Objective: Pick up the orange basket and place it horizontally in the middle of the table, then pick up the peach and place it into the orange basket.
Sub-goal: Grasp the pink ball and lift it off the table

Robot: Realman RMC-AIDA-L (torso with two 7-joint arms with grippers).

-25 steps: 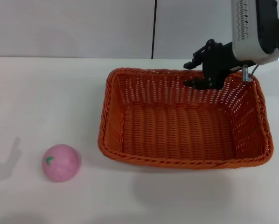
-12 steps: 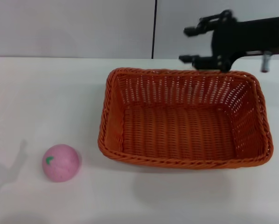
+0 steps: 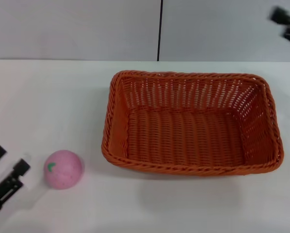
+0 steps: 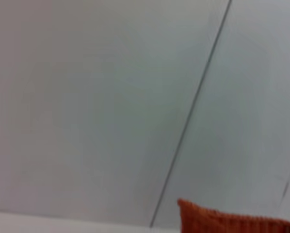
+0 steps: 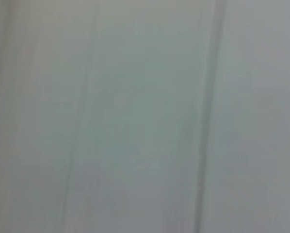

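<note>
Head view: we see the left gripper (image 3: 10,171) low at the table's (image 3: 53,102) near left edge, jaws spread and empty, fingertips just beside the peach (image 3: 63,169) without touching it. The right gripper (image 3: 286,25) sits at the far right corner, raised, cut off by the frame; its jaws look parted, holding nothing. The basket (image 3: 192,122) lies lengthwise mid-table, right of the peach and well apart from it.

Left wrist view: we see grey wall with a dark seam, and a corner of the basket's rim (image 4: 217,221).

Right wrist view: we make out only blurred grey wall.
</note>
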